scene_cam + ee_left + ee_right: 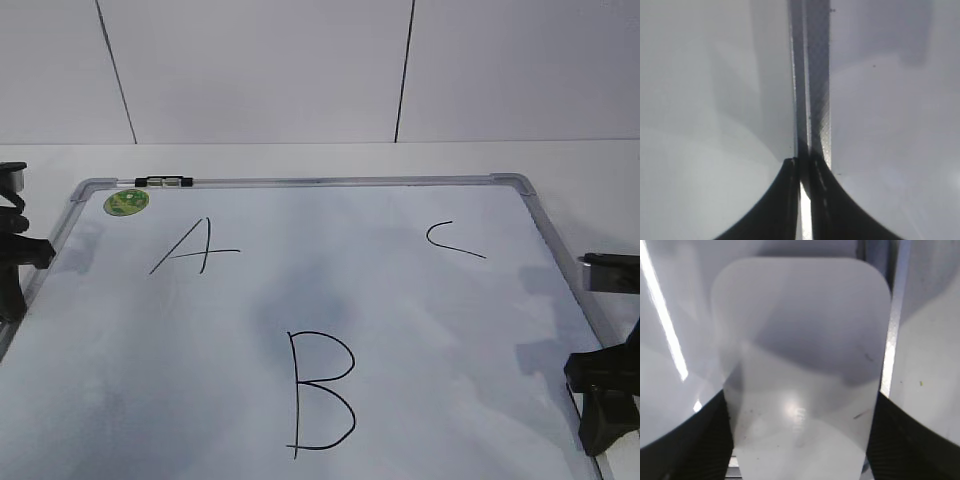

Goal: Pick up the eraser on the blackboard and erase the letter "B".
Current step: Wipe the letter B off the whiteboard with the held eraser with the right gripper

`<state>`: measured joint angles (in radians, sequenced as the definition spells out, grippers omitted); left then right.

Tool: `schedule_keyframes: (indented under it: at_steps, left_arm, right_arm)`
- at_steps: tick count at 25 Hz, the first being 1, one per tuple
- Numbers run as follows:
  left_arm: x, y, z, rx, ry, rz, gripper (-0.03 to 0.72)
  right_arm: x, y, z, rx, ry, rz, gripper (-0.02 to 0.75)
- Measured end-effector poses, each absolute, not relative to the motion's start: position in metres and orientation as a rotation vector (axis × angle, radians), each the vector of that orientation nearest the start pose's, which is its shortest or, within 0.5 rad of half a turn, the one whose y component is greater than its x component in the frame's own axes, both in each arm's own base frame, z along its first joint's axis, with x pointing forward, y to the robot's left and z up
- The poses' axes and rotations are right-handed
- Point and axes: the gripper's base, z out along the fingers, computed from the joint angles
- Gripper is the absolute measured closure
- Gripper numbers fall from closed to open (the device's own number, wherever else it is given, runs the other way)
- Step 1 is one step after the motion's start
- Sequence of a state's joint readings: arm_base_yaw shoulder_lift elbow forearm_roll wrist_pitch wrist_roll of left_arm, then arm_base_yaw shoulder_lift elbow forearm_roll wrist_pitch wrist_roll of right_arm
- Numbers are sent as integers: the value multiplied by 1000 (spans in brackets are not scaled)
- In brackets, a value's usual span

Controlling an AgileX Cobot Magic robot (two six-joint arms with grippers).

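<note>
1. eraser (800, 365): white rounded block, fills the right wrist view, sitting between the two dark fingers (700, 440) of the right gripper (799, 440). Fingers flank both long sides and look to be touching them — grasping the eraser.
2. In the exterior view the eraser itself is hidden; only the right gripper (603, 400) shows, low at the blackboard's right frame edge.
3. blackboard (300, 182): white surface, grey frame, rounded corners, lying flat on a white table (300, 160). Frame strip also visible just right of the eraser in the right wrist view (892, 340).
4. letter "B" (320, 392): intact, thin black line, lower centre of the blackboard, well left of the right gripper. No smear on it.
5. letter "A" (195, 247): upper left of the board, slanted. letter "C" (452, 239): upper right, small.
6. green sticker (126, 202): top-left corner of the board, inside the frame. marker (163, 181): lying on the top frame, just right of the sticker.
7. left gripper (805, 200): over the board's left frame edge (815, 100); fingers pressed together with only a thin slit between, clenched on nothing. In the exterior view it sits at the blackboard's left edge (18, 255).
</note>
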<state>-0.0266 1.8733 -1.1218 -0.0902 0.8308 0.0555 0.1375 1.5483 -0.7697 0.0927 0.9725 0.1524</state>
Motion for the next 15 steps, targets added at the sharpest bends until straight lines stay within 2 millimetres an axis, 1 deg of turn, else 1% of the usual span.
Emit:
schedule_keyframes:
  at_steps: [12,15]
  left_arm:
    - [339,-15,153,36,3063,-104,670]
    - [339,-15,153,36,3061,-104,670]
  right_arm:
    - [228,39,173,101,3241,90,189]
    - [234,38,178,37,3215,77,189]
